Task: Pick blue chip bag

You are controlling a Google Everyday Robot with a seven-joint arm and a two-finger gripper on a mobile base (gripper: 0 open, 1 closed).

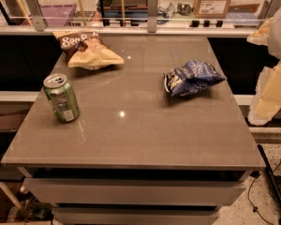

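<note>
Blue chip bag lies on grey table; end effector beyond right edge, state unclear.

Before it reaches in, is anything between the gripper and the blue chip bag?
Nothing visible. The gripper sits past the right edge of the table; the blue chip bag lies nearest that side, only bare surface between. The green can and brown chip bag are to the left.

My gripper, cream and pale yellow, hangs beside the grey-brown table, off its right edge; the blue chip bag is dark blue with white lettering and pale patches; the other bag brown and tan, white script; the can green, silver-topped
</note>
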